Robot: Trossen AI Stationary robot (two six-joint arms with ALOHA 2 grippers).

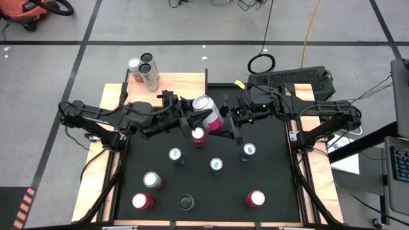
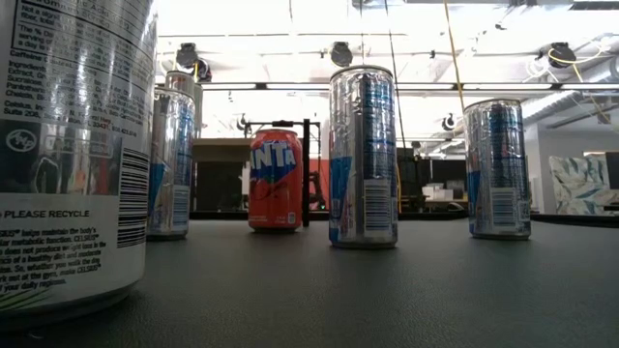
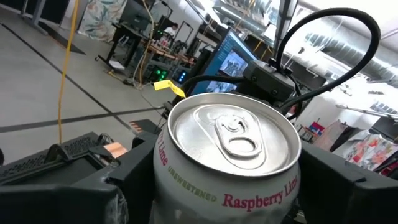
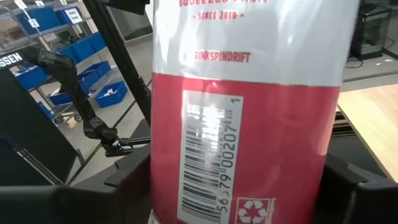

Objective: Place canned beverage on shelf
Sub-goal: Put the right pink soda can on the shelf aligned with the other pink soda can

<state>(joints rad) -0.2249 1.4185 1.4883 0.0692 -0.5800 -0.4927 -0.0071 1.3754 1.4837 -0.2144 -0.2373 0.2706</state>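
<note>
Both my pincers grasp the Spindrift can [image 1: 209, 112] mid-air: left pincer [image 1: 190, 117] and right pincer [image 1: 229, 121] on opposite sides. Shelf [image 1: 182, 83] sits just behind them.

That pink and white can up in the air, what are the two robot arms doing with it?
Both arms meet over the middle of the table at the pink and white can, which is tilted and off the table. The left gripper and the right gripper each have fingers on either side of it, so it looks like a handoff, though I can't tell which one is carrying it. The wooden shelf already has three cans at its corner. More cans stand on the black mat.
</note>
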